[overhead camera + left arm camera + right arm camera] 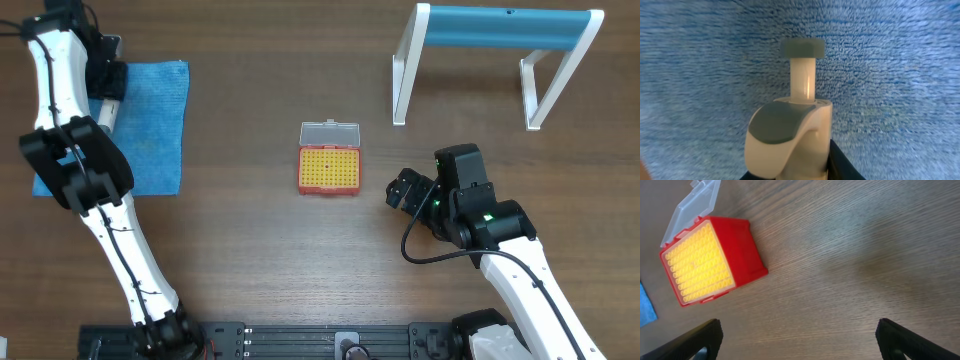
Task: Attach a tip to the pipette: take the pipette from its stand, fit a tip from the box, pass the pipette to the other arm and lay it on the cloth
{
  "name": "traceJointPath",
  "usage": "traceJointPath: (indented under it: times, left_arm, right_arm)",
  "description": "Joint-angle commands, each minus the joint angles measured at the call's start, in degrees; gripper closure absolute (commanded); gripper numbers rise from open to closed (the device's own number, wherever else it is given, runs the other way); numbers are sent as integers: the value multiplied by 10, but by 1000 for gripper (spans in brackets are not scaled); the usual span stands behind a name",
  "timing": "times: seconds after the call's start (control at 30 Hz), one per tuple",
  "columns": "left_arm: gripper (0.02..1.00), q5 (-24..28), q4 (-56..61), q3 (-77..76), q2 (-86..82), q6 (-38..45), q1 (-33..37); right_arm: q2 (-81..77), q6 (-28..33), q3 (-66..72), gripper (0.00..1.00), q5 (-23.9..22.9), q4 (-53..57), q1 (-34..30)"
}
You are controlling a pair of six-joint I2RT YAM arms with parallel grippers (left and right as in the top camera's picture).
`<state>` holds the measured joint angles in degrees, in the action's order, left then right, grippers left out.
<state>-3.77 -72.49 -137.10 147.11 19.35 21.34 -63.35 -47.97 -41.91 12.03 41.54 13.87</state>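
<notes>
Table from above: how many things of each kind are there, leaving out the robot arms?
cloth: 1
pipette: 1
tip box: 1
stand: 1
Total: 4

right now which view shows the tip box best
The right wrist view: the tip box is close, its open lid and yellow tips plain. The top view has it whole, farther off. The left wrist view faces the pipette against the cloth.
</notes>
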Motion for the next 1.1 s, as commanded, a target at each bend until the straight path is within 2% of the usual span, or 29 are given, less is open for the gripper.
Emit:
traceJointPath:
  times: [0.03, 0.27, 0.3, 0.33, 0.37, 0.6, 0.73, 0.77, 0.9, 1.03, 1.1]
  left_arm:
    - [989, 8, 6, -10, 32, 7, 5]
    - [991, -9, 9, -10, 31, 6, 4]
    - [919, -9, 9, -10, 31, 0, 4]
    - [189, -9, 9, -10, 30, 0, 3]
    - [165, -9, 6, -11, 26, 0, 3]
    - [163, -15, -35, -45, -39, 0, 3]
    - [163, -2, -143, -123, -104, -79, 0]
    - [163, 34, -180, -150, -130, -82, -4]
    - [163, 58, -249, -177, -226, -94, -30]
    - [161, 94, -249, -172, -342, -121, -83]
    - [161, 99, -249, -155, -410, -134, -132]
  right_arm:
    - [6, -16, -9, 3, 19, -2, -1]
    - [6, -24, -9, 3, 26, -2, -1]
    - [6, -24, -9, 3, 26, -2, -1]
    - [6, -26, -9, 1, 26, -2, -1]
    - [6, -26, -9, 3, 26, -2, -1]
    - [6, -26, -9, 3, 26, -2, -1]
    - [20, 2, -12, 3, 16, -18, -1]
    - [31, 21, -16, 3, 3, -28, -2]
    - [82, 138, -23, 3, -58, -89, -9]
    - [134, 169, -23, 3, -136, -133, -22]
    - [176, 262, -23, 7, -145, -151, -27]
